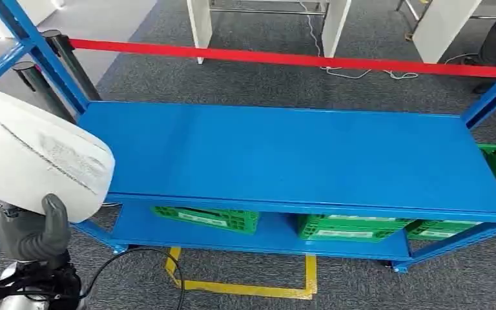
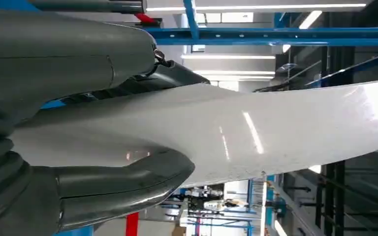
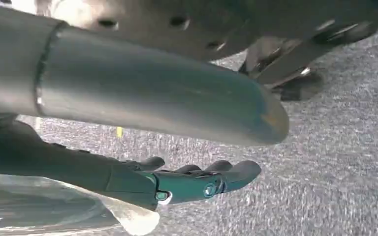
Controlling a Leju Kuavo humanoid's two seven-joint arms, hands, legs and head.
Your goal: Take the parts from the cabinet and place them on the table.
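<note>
My left hand (image 1: 33, 236) grips a white curved part (image 1: 35, 158), raised at the near left of the blue cabinet (image 1: 284, 155). My right hand (image 3: 197, 179) hangs open, holding nothing. I judge one part taken, not yet placed.

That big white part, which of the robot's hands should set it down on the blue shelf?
The left. Its left hand already holds the white part beside the blue shelf top, thumb and fingers clamped around it. The right hand hangs open over the carpet, holding nothing.
</note>
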